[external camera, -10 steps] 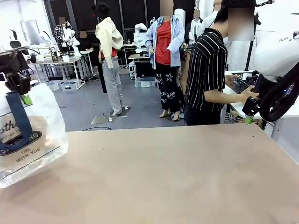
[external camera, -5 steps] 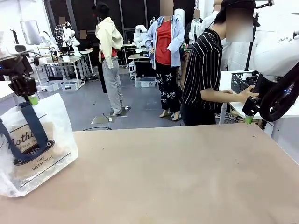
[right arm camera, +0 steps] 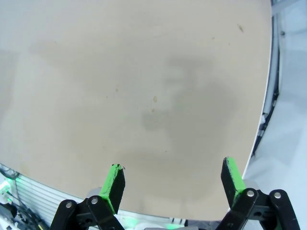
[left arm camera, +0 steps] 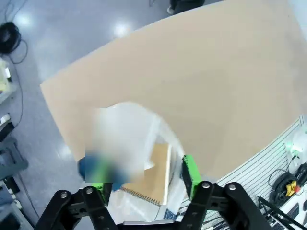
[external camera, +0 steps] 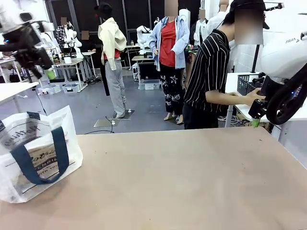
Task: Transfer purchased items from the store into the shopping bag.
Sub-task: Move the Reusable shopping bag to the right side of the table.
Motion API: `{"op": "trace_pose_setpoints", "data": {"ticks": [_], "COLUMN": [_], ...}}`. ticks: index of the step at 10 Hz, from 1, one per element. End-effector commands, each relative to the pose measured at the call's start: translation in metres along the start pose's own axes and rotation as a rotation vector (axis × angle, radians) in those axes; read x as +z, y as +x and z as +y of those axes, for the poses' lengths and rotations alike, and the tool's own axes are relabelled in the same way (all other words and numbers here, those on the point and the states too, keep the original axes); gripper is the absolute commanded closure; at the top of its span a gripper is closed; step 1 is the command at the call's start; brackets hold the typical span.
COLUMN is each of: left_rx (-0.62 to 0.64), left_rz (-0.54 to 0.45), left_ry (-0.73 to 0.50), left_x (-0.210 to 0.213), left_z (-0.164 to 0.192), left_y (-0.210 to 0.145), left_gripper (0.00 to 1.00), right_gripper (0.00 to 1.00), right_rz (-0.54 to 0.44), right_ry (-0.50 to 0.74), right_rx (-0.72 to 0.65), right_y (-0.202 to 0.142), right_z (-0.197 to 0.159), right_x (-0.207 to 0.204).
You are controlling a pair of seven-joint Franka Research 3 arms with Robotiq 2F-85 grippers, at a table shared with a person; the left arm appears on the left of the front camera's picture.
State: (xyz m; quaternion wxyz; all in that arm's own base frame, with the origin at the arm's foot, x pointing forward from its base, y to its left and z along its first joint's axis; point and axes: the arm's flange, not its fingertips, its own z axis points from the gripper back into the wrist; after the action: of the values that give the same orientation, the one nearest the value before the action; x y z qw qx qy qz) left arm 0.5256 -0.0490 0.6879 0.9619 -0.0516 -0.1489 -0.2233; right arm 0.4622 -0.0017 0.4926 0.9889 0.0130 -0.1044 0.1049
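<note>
The shopping bag, translucent white with navy handles, rests on the table's left end with a handle hanging down its front. High above it my left gripper is open and holds nothing. In the left wrist view the left gripper looks down into the blurred bag, where a flat tan spiral-bound piece lies. My right gripper hangs open over the table's right edge, and in the right wrist view the right gripper has bare tabletop beneath it. The store, a dark mesh basket, stands on a white side table beyond the right gripper.
A person in a striped shirt stands at the far right corner, hands reaching to my right gripper. The brown tabletop stretches between bag and right arm. White tables stand off to the left.
My left gripper opened, let go of the bag's navy handle and rose up and away. The bag settled onto the table a little further right, its handle flopped down.
</note>
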Motion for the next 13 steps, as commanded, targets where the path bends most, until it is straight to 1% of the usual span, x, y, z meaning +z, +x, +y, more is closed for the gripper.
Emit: {"op": "trace_pose_setpoints", "data": {"ticks": [1,2,3,4,6,7,8,11,13], "left_rx": [-0.072,-0.126,-0.137,-0.159,-0.122,-0.136,-0.145,-0.103,-0.089], "left_rz": [0.012,0.022,0.057,0.075,0.093,0.097,0.114,0.098,0.123], "left_ry": [0.037,-0.008,-0.045,-0.085,-0.15,-0.221,-0.262,-0.329,-0.343], "left_x": [-0.031,-0.047,-0.068,-0.089,-0.134,-0.159,-0.177,-0.212,-0.221], "left_z": [-0.045,-0.062,-0.075,-0.085,-0.094,-0.098,-0.104,-0.099,-0.096], "left_y": [0.013,0.024,0.041,0.05,0.075,0.085,0.09,0.095,0.099], "left_gripper": [0.0,0.0,0.0,0.0,0.0,0.0,0.0,0.0,0.0], "right_gripper": [0.0,0.0,0.0,0.0,0.0,0.0,0.0,0.0,0.0], "right_rz": [0.015,0.015,0.015,0.015,0.015,0.015,0.015,0.015,0.015], "right_ry": [-0.014,-0.014,-0.014,-0.014,-0.014,-0.014,-0.014,-0.014,-0.014], "right_rx": [0.012,0.012,0.012,0.012,0.012,0.012,0.012,0.012,0.012], "right_y": [0.001,0.001,0.001,0.001,0.001,0.001,0.001,0.001,0.001], "right_z": [-0.003,-0.003,-0.003,-0.003,-0.003,-0.003,-0.003,-0.003,-0.003], "right_x": [0.001,0.001,0.001,0.001,0.001,0.001,0.001,0.001,0.001]}}
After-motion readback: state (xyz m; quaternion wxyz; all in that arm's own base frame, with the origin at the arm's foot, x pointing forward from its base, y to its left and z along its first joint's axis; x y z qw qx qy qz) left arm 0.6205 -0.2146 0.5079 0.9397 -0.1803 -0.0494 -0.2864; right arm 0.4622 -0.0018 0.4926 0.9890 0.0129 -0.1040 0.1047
